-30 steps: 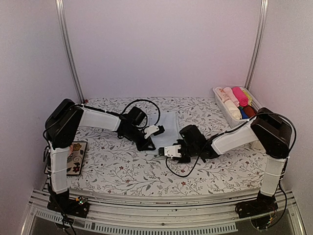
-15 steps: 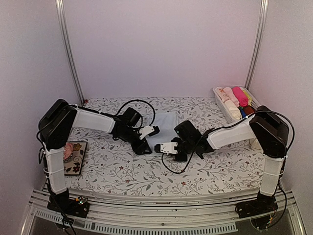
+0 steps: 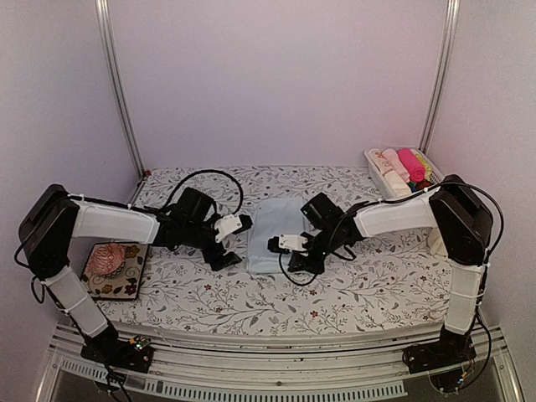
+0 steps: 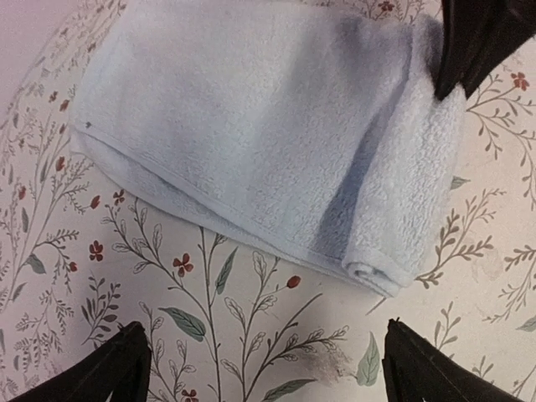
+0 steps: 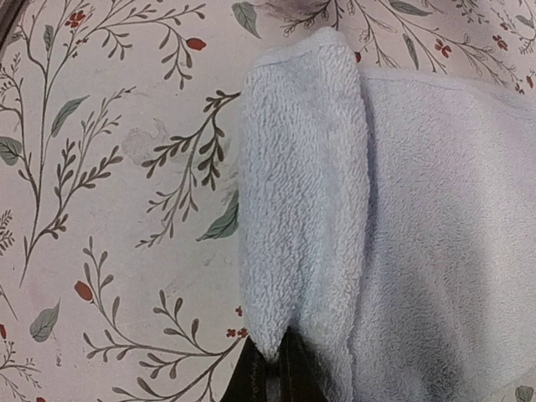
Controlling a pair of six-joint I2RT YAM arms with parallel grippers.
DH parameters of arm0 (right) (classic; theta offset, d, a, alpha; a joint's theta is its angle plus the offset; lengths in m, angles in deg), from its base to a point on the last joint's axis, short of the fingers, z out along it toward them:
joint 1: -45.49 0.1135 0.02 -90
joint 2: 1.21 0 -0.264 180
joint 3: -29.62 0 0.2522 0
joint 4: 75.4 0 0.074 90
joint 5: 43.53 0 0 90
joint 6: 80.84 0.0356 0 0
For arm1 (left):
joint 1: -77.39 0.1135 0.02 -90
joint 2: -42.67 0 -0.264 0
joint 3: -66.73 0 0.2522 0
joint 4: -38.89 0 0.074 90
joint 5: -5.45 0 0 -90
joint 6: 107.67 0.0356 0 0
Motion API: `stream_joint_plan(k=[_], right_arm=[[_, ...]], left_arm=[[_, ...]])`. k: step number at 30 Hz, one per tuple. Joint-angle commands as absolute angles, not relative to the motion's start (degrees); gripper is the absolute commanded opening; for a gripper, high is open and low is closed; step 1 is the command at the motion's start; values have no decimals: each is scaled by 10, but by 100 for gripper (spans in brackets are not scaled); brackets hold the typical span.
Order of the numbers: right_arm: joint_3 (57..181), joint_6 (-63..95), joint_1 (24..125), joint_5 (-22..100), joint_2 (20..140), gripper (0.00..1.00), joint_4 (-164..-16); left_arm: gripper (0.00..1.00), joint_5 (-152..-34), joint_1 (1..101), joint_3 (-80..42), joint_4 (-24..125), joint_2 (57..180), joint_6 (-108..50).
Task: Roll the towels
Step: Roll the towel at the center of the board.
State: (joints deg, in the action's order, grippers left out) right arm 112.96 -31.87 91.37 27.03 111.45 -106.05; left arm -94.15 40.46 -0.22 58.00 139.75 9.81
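Note:
A light blue towel [image 3: 273, 219] lies flat in the middle of the floral table, its near edge turned over into a short roll [image 5: 301, 193]. My right gripper [image 3: 275, 245] is shut on the right end of that roll, and the pinch [image 5: 275, 368] shows at the bottom of the right wrist view. My left gripper [image 3: 237, 241] stands open just left of the towel [image 4: 251, 126] and touches nothing. Its two fingertips [image 4: 109, 373] hang over bare floral cloth, short of the roll's left end. The right gripper's dark fingers [image 4: 477, 42] show at the top right of the left wrist view.
A white basket [image 3: 381, 191] at the back right holds several rolled cloths in cream, pink and hot pink. A pink knitted lump [image 3: 109, 260] sits on a patterned tray [image 3: 117, 286] at the left edge. Black cables trail from both wrists over the table.
My left gripper opened, let go of the towel and drew back to the left. My right gripper closed on the rolled near edge and stayed nearly in place.

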Motion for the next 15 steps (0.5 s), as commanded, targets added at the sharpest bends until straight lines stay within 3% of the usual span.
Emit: stream_joint_plan(k=[1,9,15], right_arm=[[1173,-277,897,186,1143,3,-1128],[1247,-245,874,88,1194,3,-1202],[1277,-230,862,41,1215,4,-1226]], left_arm=[[97,-918,365,67,487,1342,172],[92,-927,312,132,405,1322,269],[82,-886,287,105,399,1378,289]])
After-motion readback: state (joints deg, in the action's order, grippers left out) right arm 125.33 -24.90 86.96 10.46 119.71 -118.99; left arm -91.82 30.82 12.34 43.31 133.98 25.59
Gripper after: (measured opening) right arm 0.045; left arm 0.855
